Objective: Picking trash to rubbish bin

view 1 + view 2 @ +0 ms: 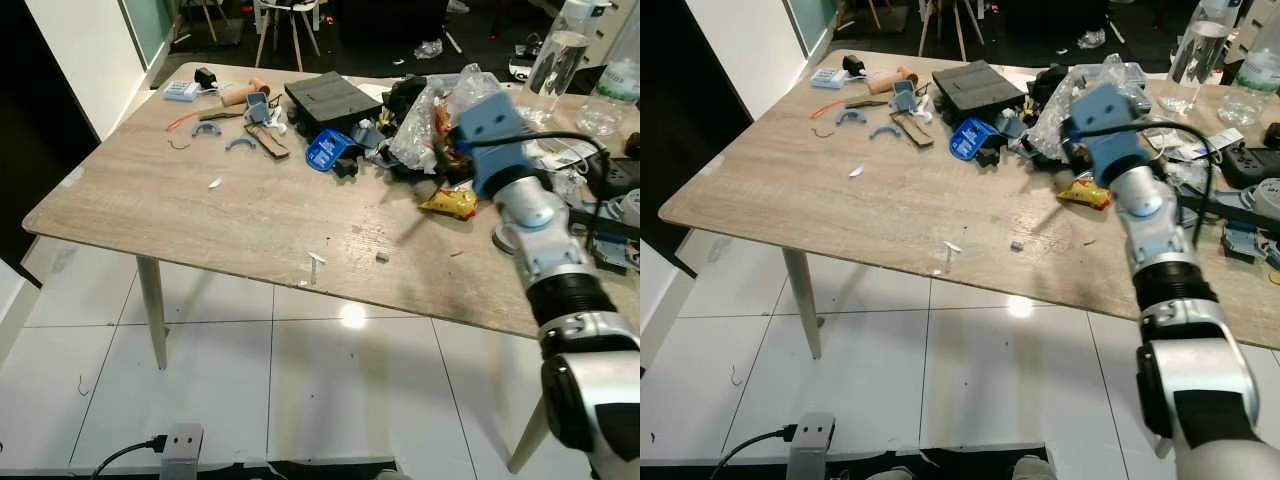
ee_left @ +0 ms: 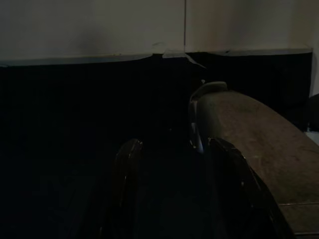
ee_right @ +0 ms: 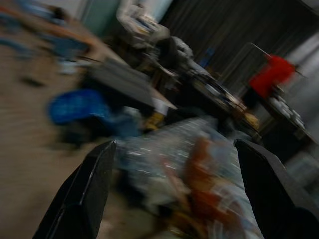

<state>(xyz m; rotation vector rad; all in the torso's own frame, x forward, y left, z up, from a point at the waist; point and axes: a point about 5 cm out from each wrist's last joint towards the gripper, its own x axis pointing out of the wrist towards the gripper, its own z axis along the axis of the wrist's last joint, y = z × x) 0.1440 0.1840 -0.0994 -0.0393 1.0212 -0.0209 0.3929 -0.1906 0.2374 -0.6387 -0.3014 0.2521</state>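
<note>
right tool point(image 3: 174, 189) spread before clear wrapper point(image 3: 184, 159)

A: Table point(image 1: 200, 215) spans the frame; clutter along its upper edge. Plastic bag point(image 1: 425, 125) upper right, flat box point(image 1: 330, 100) left of it.

B: Wrapper point(image 1: 450, 203) lies just below the bag.

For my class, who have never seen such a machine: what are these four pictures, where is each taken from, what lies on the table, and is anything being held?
This is a walking humanoid robot clearing rubbish. Two pictures come from its head cameras, looking down at a pale wooden table. Two come from wrist cameras, looking along each gripper's black fingers. On the table lie a crumpled clear plastic bag, a yellow wrapper, a flat black box and a blue packet. The right gripper, fingers spread, nears the bag and holds nothing. The left gripper hangs idle in the dark.
</note>
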